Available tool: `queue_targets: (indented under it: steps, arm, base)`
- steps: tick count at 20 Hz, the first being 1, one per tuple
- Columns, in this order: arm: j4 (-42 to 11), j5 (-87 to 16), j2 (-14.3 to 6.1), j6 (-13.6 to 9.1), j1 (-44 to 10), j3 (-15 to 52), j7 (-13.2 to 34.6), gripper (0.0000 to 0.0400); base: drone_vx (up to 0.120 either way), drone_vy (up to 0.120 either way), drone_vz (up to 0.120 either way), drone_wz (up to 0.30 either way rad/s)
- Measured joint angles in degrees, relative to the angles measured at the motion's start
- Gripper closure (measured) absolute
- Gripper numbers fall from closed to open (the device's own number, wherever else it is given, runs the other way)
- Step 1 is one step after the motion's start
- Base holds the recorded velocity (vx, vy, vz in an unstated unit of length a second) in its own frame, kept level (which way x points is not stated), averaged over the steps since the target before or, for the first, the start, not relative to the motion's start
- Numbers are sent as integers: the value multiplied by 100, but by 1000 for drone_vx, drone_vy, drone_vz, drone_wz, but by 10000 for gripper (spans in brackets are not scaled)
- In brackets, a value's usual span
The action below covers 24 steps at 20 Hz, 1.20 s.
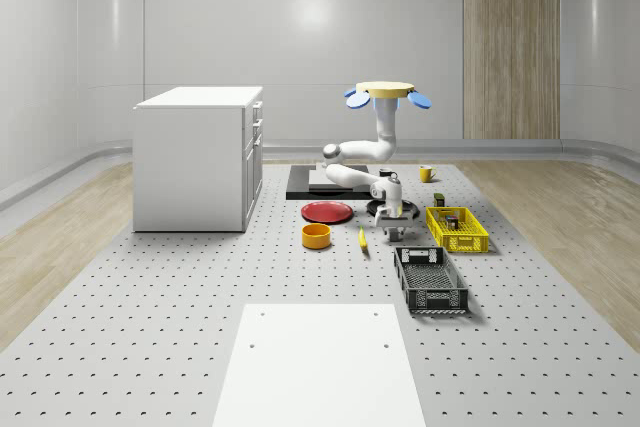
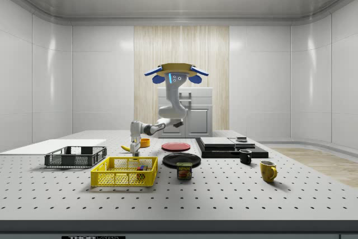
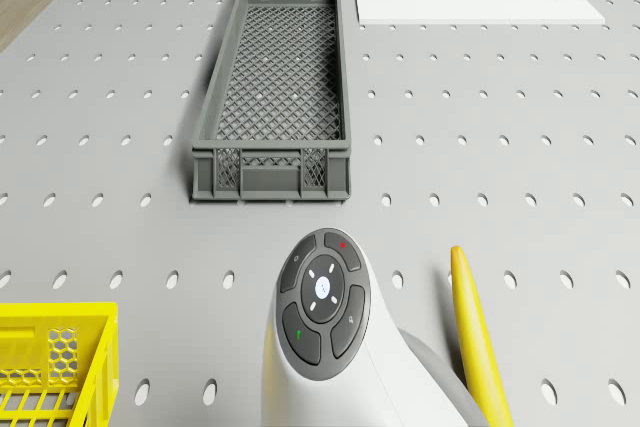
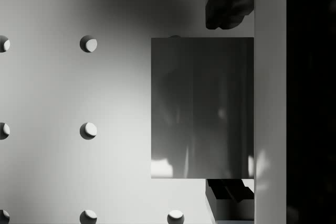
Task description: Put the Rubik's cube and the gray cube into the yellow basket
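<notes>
The drone hovers over the perforated table near the black slab, its white arm bent down to the table top. My gripper hangs low between the banana and the yellow basket. In the wrist view the gray cube lies on the table directly under my gripper. One dark finger stands off one side with a thin gap; the other finger is at the opposite edge. The gripper is open. The Rubik's cube lies inside the yellow basket.
A gray mesh crate stands just beyond the basket, towards the white board. A banana, an orange bowl and a red plate lie on the gripper's other side. A white cabinet stands at the whole-scene view's left.
</notes>
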Motion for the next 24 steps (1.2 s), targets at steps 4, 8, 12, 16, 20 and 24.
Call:
queue_targets:
  steps: [4,8,12,16,20,24]
  arm:
    - [-64,-43,-17,1,81,-47,-16,0]
    - [-111,-78,-22,-7,142,-81,-30,23]
    - [-131,-98,-10,-23,175,-97,-42,103]
    - [-141,-113,8,-42,197,-106,-53,133]
    - [-146,-125,28,-62,213,-111,-64,144]
    - [-164,-111,45,-96,235,-89,-74,147]
  base:
    - [0,0,0,0]
    - [0,0,0,0]
    - [0,0,0,0]
    - [0,0,0,0]
    - [0,0,0,0]
    - [0,0,0,0]
